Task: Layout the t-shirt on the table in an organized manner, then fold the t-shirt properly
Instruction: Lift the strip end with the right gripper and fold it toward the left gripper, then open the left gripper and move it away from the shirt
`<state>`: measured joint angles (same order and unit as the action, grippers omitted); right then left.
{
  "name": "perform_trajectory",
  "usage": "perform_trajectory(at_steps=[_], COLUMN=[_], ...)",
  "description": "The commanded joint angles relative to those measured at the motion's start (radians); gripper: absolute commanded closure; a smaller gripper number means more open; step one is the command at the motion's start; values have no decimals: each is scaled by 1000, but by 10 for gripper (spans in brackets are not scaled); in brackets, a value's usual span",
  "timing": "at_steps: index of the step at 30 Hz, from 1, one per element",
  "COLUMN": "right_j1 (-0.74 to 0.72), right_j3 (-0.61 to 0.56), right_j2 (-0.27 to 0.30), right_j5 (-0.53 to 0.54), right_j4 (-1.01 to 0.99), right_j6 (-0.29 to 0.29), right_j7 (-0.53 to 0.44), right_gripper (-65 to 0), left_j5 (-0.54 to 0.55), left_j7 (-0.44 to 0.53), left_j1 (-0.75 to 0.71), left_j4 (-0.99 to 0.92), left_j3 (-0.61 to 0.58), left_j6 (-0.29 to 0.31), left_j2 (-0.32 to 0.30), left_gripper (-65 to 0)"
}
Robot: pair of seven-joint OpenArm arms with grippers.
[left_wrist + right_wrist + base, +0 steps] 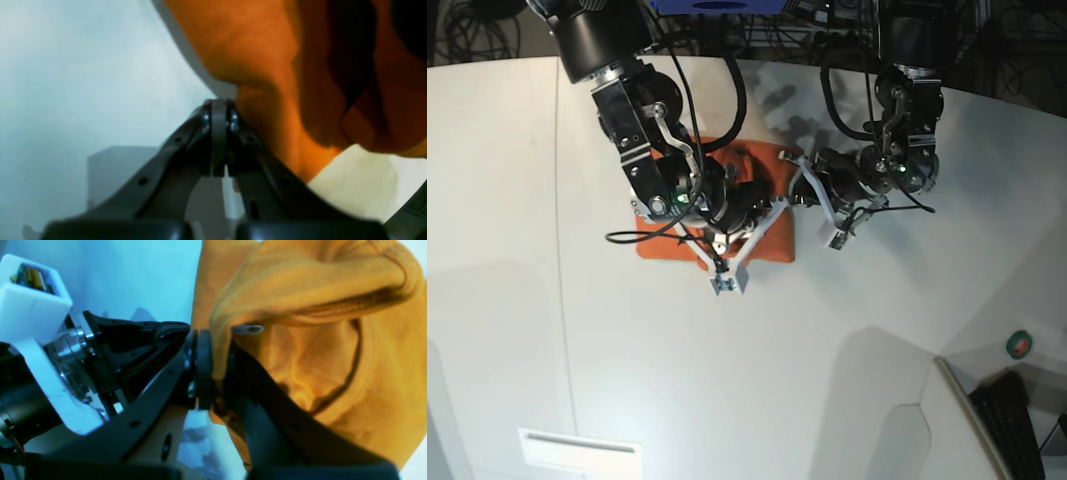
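Shirt (767,225) sits bunched in a small orange heap on the table (577,330), up toward the far side of the base view, right under the two arms. Most of it is covered by the right arm, which leans over the heap from that view's left.

Right gripper (213,370) has cloth in its bite: in the right wrist view a fold of orange fabric runs down between the two dark fingers, clamped there, and the ribbed collar (360,306) bulges just beyond the tips. The rest of the shirt fills that view to the right of the gripper, loose and rumpled.

Left gripper (218,110) is pressed fully together, its pads meeting with nothing visible between them. The shirt (267,66) lies just beside it, at its right in the left wrist view, the fabric edge brushing the fingertip area but not inside the jaws. White table shows to the gripper's left.

In the base view the left arm reaches in from the right, its tip at the heap's right edge.
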<state>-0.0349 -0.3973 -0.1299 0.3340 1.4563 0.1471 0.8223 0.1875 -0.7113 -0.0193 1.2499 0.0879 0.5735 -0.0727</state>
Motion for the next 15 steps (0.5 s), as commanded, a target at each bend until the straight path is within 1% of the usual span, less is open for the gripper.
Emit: perform_trajectory(at_steps=[1, 4, 7, 8, 12, 15], right_j1=[-10, -1, -1, -1, 3, 3], right_j3=[-2, -2, -2, -2, -2, -4], right_j2=[-11, -11, -11, -11, -11, -11], right_j5=[9, 9, 9, 9, 9, 9], right_j4=[21, 16, 14, 14, 14, 14], right_j6=[-1, -1, -1, -1, -1, -1], right_j7=[-11, -18, -18, -18, -18, -13], right_gripper=[0, 0, 0, 0, 0, 0], left_j5=[16, 19, 17, 25, 25, 25], left_j7=[12, 12, 11, 11, 9, -35], left_j1=[12, 12, 11, -3, -35, -87], left_j4=[14, 23, 24, 24, 63, 126], left_j3=[2, 11, 20, 45, 175, 264], left_j6=[3, 3, 3, 3, 3, 6], left_j2=[-2, -3, -22, -36, -48, -83], left_gripper=[0, 0, 0, 0, 0, 0])
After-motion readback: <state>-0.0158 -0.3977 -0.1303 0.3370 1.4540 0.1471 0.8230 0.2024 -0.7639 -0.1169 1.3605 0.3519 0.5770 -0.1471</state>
